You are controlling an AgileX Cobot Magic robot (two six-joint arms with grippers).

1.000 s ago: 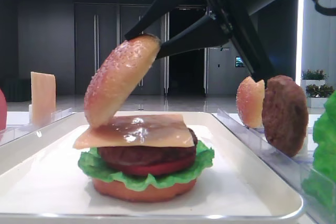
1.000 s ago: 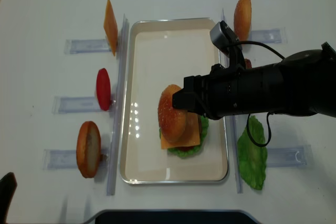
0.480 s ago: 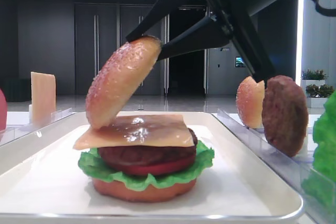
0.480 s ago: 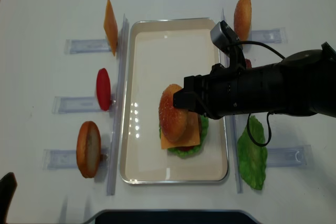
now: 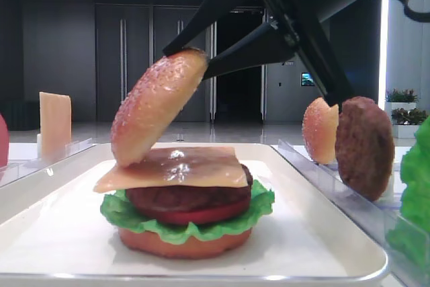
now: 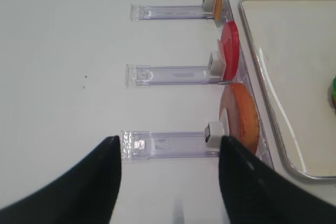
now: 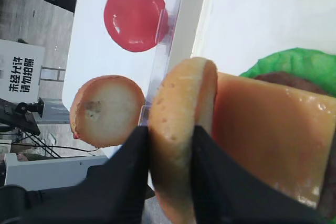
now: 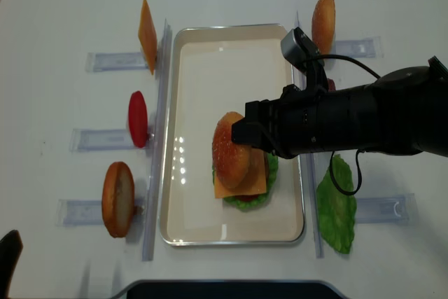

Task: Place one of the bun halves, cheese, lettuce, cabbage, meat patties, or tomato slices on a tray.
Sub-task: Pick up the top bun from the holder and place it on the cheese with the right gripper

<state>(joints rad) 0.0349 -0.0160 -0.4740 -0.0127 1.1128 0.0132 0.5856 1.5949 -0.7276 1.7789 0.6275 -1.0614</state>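
Over the cheese (image 5: 171, 168), bun top (image 5: 158, 104) tilts steeply.

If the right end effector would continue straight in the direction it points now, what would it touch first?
Most likely the cheese slice on top of the burger stack. The right end effector points down and to the left, shut on the sesame bun top, whose lower edge is already almost on the cheese. Depth is uncertain, so this is a judgement.

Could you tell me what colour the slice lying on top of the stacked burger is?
Pale orange-tan and glossy: the cheese, best in the high exterior view.
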